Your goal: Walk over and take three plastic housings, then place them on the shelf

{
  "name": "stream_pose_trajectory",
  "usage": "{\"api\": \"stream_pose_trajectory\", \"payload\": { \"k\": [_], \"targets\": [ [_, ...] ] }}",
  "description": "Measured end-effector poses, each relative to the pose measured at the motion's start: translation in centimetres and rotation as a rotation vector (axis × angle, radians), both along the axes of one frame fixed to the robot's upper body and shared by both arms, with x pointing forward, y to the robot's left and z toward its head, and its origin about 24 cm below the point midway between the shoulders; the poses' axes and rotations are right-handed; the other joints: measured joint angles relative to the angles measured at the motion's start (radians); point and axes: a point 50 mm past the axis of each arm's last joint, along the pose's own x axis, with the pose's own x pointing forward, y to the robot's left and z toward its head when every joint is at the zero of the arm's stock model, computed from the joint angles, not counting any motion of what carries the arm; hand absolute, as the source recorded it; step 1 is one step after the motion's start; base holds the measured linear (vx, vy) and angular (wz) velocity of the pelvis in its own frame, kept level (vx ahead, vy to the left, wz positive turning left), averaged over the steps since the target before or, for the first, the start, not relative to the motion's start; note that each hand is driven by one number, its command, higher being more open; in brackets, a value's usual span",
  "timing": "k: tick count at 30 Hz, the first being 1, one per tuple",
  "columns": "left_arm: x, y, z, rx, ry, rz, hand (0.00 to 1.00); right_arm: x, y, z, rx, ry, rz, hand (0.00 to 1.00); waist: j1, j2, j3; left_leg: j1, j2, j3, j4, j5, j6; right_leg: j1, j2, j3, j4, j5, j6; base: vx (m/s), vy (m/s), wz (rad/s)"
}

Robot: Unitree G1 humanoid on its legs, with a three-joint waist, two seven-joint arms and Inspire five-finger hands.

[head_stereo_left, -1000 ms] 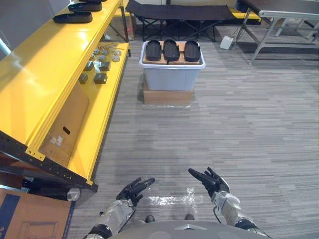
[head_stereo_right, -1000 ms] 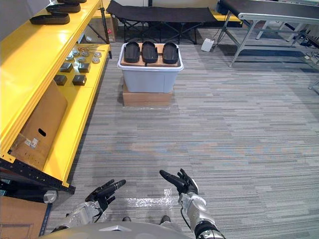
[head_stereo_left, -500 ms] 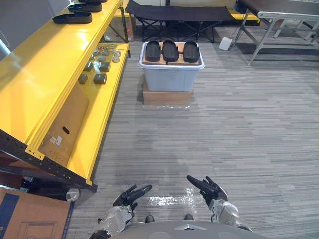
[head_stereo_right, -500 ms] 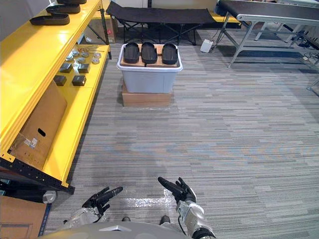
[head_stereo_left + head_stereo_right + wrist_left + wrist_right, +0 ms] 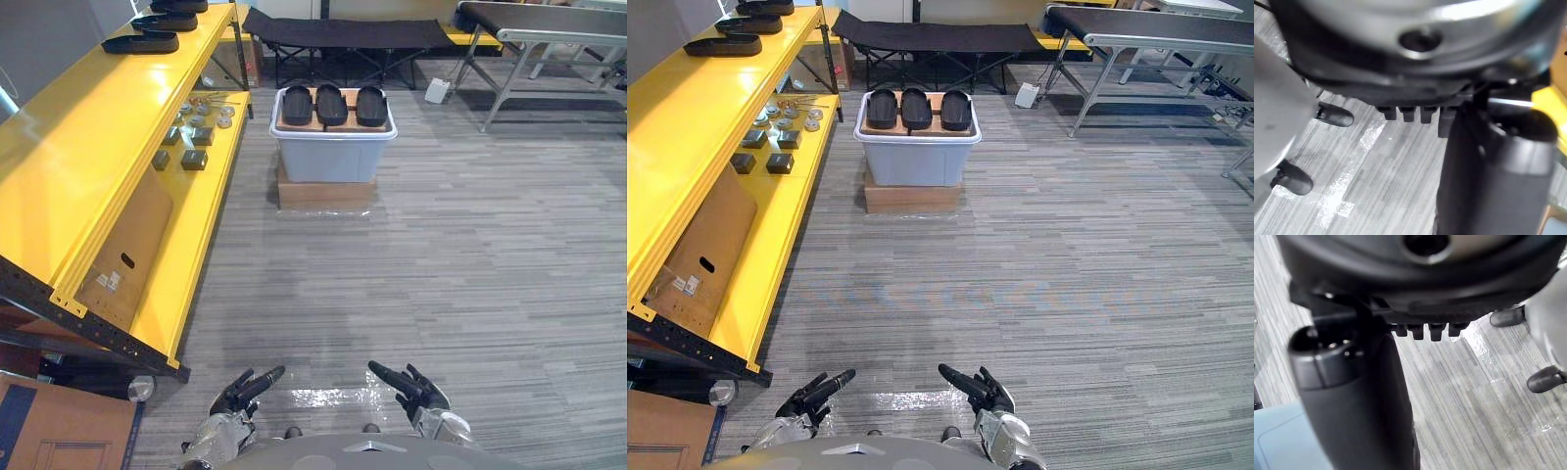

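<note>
Three black plastic housings (image 5: 332,104) lie side by side on a wooden board atop a grey-white bin (image 5: 333,155), far ahead across the floor. The yellow shelf (image 5: 88,127) runs along the left, with more black housings (image 5: 140,42) on its top level. My left hand (image 5: 238,392) and right hand (image 5: 413,386) hang low at the near edge of the view, fingers straight, both empty and far from the bin.
The bin stands on a flat cardboard box (image 5: 325,193). Small metal parts (image 5: 194,132) sit on the lower shelf level, with a cardboard sheet (image 5: 127,250) leaning there. A black cot (image 5: 343,29) and a metal-framed table (image 5: 544,24) stand beyond. A cardboard box (image 5: 59,431) sits near left.
Both hands have dropped lower and nearer the bottom edge. The whole picture has shifted slightly as the camera moved; the bin and shelf stayed put.
</note>
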Motion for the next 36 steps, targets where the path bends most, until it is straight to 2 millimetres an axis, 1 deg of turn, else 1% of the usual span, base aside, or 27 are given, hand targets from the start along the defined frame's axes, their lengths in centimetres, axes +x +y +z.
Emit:
{"api": "stream_pose_trajectory", "payload": {
  "k": [1, 3, 4, 7, 9, 10, 13, 14, 15, 16, 17, 18, 20, 21, 22, 23, 25, 26, 27, 29, 30, 31, 32, 33, 34, 35, 36],
  "targets": [
    [0.3, -0.1, 0.1, 0.001, -0.013, -0.015, 1.00, 0.0, 0.3, 0.0, 0.017, -0.004, -0.030, 1.00, 0.002, -0.012, 0.005, 0.005, -0.004, 0.000, 0.000, -0.007, 0.003, -0.043, -0.019, 0.010, 0.106, -0.031, 0.000, 0.01, 0.042, -0.05],
    [0.9, -0.2, 0.3, 0.002, -0.035, -0.022, 1.00, 0.8, 0.3, 0.3, 0.031, -0.047, -0.081, 1.00, 0.006, -0.008, 0.035, 0.027, 0.006, -0.002, 0.012, -0.019, 0.021, -0.160, -0.040, 0.039, 0.351, -0.037, 0.007, 0.04, 0.047, -0.02],
    [1.0, -0.2, 0.4, 0.006, -0.038, -0.029, 1.00, 1.2, 0.0, 0.6, 0.029, -0.079, -0.106, 1.00, -0.011, -0.001, 0.054, 0.031, 0.019, -0.012, 0.052, -0.042, 0.035, -0.201, -0.046, 0.044, 0.412, -0.064, -0.015, 0.08, 0.043, 0.20],
    [1.3, -0.6, 0.5, -0.001, -0.049, -0.040, 1.00, 0.4, -0.1, 0.4, 0.023, -0.072, -0.109, 1.00, -0.018, -0.005, 0.053, 0.038, 0.037, -0.026, 0.089, -0.082, 0.025, -0.216, -0.034, 0.039, 0.303, -0.062, -0.006, 0.14, 0.036, 0.20],
    [2.1, -1.7, 0.8, -0.026, -0.078, -0.063, 1.00, 0.0, -0.3, 0.5, 0.019, -0.084, -0.128, 1.00, -0.020, -0.006, 0.054, 0.036, 0.050, -0.040, 0.124, -0.117, -0.005, -0.235, -0.028, 0.016, 0.143, -0.033, 0.017, 0.28, -0.011, 0.10],
    [2.3, -2.0, 0.9, -0.032, -0.087, -0.070, 1.00, -0.1, -0.3, 0.5, 0.020, -0.083, -0.134, 1.00, -0.019, -0.007, 0.053, 0.036, 0.053, -0.040, 0.135, -0.132, -0.013, -0.237, -0.025, 0.013, 0.104, -0.016, 0.012, 0.32, -0.044, 0.07],
    [2.9, -2.6, 1.2, -0.047, -0.115, -0.075, 1.00, -1.1, 0.0, 0.2, 0.023, -0.062, -0.136, 1.00, -0.017, -0.027, 0.051, 0.085, 0.063, -0.043, 0.166, -0.195, -0.073, -0.225, -0.016, -0.006, 0.030, 0.041, -0.017, 0.48, -0.170, 0.08],
    [2.8, -2.5, 1.2, -0.043, -0.114, -0.069, 1.00, -1.7, 0.0, 0.0, 0.024, -0.043, -0.130, 1.00, -0.019, -0.025, 0.046, 0.108, 0.088, -0.047, 0.188, -0.232, -0.105, -0.204, 0.006, -0.007, 0.042, 0.060, -0.046, 0.50, -0.244, 0.25],
    [2.7, -2.3, 1.2, -0.036, -0.108, -0.057, 1.00, -2.2, -0.1, -0.1, 0.027, -0.025, -0.138, 1.00, -0.020, -0.022, 0.033, 0.116, 0.131, -0.055, 0.248, -0.260, -0.148, -0.180, 0.028, -0.030, 0.065, 0.084, -0.074, 0.52, -0.263, 0.28],
    [2.7, -2.1, 1.2, -0.032, -0.106, -0.046, 1.00, -2.3, -0.1, -0.2, 0.033, -0.019, -0.146, 1.00, -0.018, -0.022, 0.034, 0.100, 0.148, -0.063, 0.314, -0.269, -0.162, -0.168, 0.039, -0.034, 0.077, 0.095, -0.088, 0.53, -0.319, 0.17],
    [2.5, -1.9, 1.1, -0.040, -0.100, -0.003, 1.00, -2.3, -0.3, -0.2, 0.029, -0.017, -0.143, 1.00, -0.016, -0.009, 0.028, 0.041, 0.193, -0.072, 0.477, -0.273, -0.171, -0.147, 0.070, -0.044, 0.088, 0.065, -0.108, 0.54, -0.361, -0.09],
    [2.2, -1.7, 1.0, -0.054, -0.090, 0.050, 1.00, -2.0, -0.5, 0.0, 0.016, -0.028, -0.107, 1.00, -0.006, 0.013, 0.017, -0.044, 0.245, -0.079, 0.680, -0.256, -0.176, -0.121, 0.108, -0.049, 0.086, 0.037, -0.131, 0.54, -0.352, -0.20],
    [2.0, -2.1, 0.9, -0.090, -0.073, 0.116, 1.00, -0.9, -1.2, 0.4, -0.015, -0.052, -0.072, 1.00, 0.002, 0.062, 0.035, -0.179, 0.307, -0.120, 0.985, -0.176, -0.176, -0.049, 0.169, -0.045, 0.059, 0.001, -0.165, 0.47, -0.245, -0.15],
    [2.1, -2.1, 0.9, -0.099, -0.075, 0.136, 1.00, -0.7, -1.3, 0.4, -0.021, -0.053, -0.064, 1.00, 0.008, 0.067, 0.044, -0.214, 0.314, -0.141, 1.056, -0.181, -0.176, -0.020, 0.183, -0.041, 0.045, -0.009, -0.172, 0.54, -0.252, -0.12],
    [2.1, -1.7, 0.9, -0.098, -0.079, 0.156, 1.00, -0.4, -1.2, 0.4, -0.019, -0.057, -0.060, 1.00, 0.025, 0.069, 0.047, -0.300, 0.290, -0.172, 1.138, -0.200, -0.163, 0.052, 0.198, -0.028, 0.008, -0.037, -0.186, 0.42, -0.176, -0.19],
    [2.3, -1.5, 1.0, -0.097, -0.094, 0.160, 1.00, -0.1, -1.1, 0.5, -0.019, -0.062, -0.059, 1.00, 0.035, 0.066, 0.050, -0.324, 0.266, -0.175, 1.129, -0.214, -0.161, 0.078, 0.197, -0.018, -0.002, -0.038, -0.185, 0.49, -0.143, -0.53],
    [2.6, -1.2, 1.3, -0.092, -0.131, 0.178, 1.00, 1.2, -0.9, 0.8, -0.014, -0.086, -0.047, 1.00, 0.078, 0.059, 0.054, -0.387, 0.204, -0.148, 0.983, -0.246, -0.147, 0.131, 0.181, 0.039, -0.031, -0.048, -0.181, 0.35, -0.001, -0.82],
    [2.6, -0.8, 1.3, -0.091, -0.146, 0.206, 1.00, 2.5, -0.5, 1.2, -0.014, -0.119, -0.021, 1.00, 0.096, 0.059, 0.059, -0.429, 0.177, -0.113, 0.825, -0.238, -0.130, 0.152, 0.169, 0.075, -0.046, -0.060, -0.161, 0.39, 0.086, -0.80],
    [2.5, -0.5, 1.4, -0.091, -0.157, 0.241, 1.00, 3.6, -0.1, 1.6, -0.015, -0.147, 0.017, 1.00, 0.100, 0.058, 0.073, -0.462, 0.155, -0.093, 0.662, -0.197, -0.114, 0.175, 0.154, 0.092, -0.048, -0.080, -0.145, 0.39, 0.108, -0.66],
    [1.4, -0.2, 1.1, -0.086, -0.141, 0.282, 1.00, 4.2, 0.4, 1.8, -0.028, -0.155, 0.077, 1.00, 0.110, 0.057, 0.078, -0.477, 0.144, -0.076, 0.438, -0.109, -0.124, 0.202, 0.145, 0.119, -0.045, -0.131, -0.114, 0.39, 0.167, -0.50],
    [0.2, 0.0, 0.7, -0.078, -0.110, 0.300, 1.00, 4.0, 0.9, 1.6, -0.026, -0.143, 0.102, 1.00, 0.118, 0.060, 0.076, -0.470, 0.155, -0.069, 0.397, -0.090, -0.118, 0.237, 0.153, 0.139, -0.037, -0.173, -0.098, 0.43, 0.211, -0.46],
    [-0.6, 0.2, 0.5, -0.071, -0.088, 0.307, 1.00, 3.9, 1.3, 1.6, -0.022, -0.137, 0.109, 1.00, 0.121, 0.054, 0.077, -0.469, 0.159, -0.070, 0.411, -0.034, -0.087, 0.254, 0.152, 0.147, -0.032, -0.194, -0.091, 0.53, 0.259, -0.27],
    [-1.5, 1.0, 0.3, -0.064, -0.066, 0.343, 1.00, 4.0, 2.2, 1.5, -0.010, -0.132, 0.115, 1.00, 0.126, 0.026, 0.073, -0.477, 0.143, -0.063, 0.459, 0.017, -0.050, 0.268, 0.128, 0.155, -0.008, -0.244, -0.093, 0.58, 0.252, -0.03],
    [-1.3, 1.8, 0.5, -0.033, -0.074, 0.353, 1.00, 4.2, 2.8, 1.5, -0.002, -0.131, 0.113, 1.00, 0.138, -0.013, 0.079, -0.494, 0.120, -0.052, 0.508, 0.011, -0.023, 0.267, 0.105, 0.160, 0.032, -0.278, -0.092, 0.59, 0.219, 0.06],
    [-1.3, 2.0, 0.5, -0.022, -0.068, 0.359, 1.00, 4.3, 2.8, 1.5, -0.002, -0.128, 0.111, 1.00, 0.147, -0.027, 0.083, -0.498, 0.104, -0.049, 0.530, -0.015, -0.010, 0.263, 0.089, 0.164, 0.059, -0.281, -0.092, 0.60, 0.179, 0.22],
    [-0.9, 1.9, 0.4, -0.015, -0.053, 0.363, 1.00, 4.3, 2.8, 1.5, -0.001, -0.114, 0.111, 1.00, 0.152, -0.035, 0.081, -0.489, 0.083, -0.045, 0.549, -0.056, 0.003, 0.242, 0.065, 0.176, 0.146, -0.270, -0.076, 0.72, 0.244, 0.24],
    [-0.7, 1.9, 0.4, -0.007, -0.048, 0.364, 1.00, 4.0, 2.9, 1.3, 0.005, -0.097, 0.109, 1.00, 0.151, -0.037, 0.082, -0.445, 0.059, -0.043, 0.546, -0.094, 0.017, 0.200, 0.040, 0.202, 0.308, -0.242, -0.028, 0.70, 0.274, 0.23]
  ]
}}
